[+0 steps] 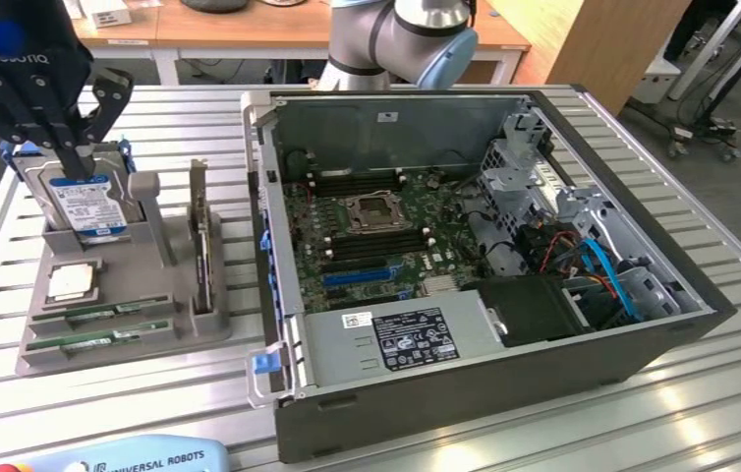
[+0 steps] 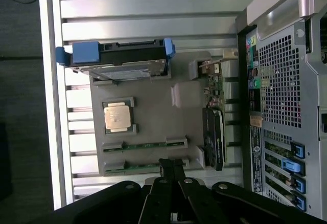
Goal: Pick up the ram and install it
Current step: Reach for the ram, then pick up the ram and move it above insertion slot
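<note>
jaws pinched fully together, holding nothing, hang above the grey holder (image 1: 147, 290) (image 2: 153, 116) on the table (image 1: 147, 393), at the exterior view's left. two green sticks stand on edge in slots along the holder's near edge: the ram (image 1: 108, 317) (image 2: 138, 146) and, just nearer, a second stick (image 1: 88, 340) (image 2: 133, 166). beyond them sits the cpu chip (image 1: 72, 282) (image 2: 117, 116); farther still the hard drive (image 1: 83, 202) (image 2: 122, 71) stands upright. a graphics card (image 1: 198, 236) (image 2: 213, 132) stands on edge at the holder's right side. the open computer case (image 1: 476, 393) (image 2: 286, 81) lies at the exterior view's right.
</note>
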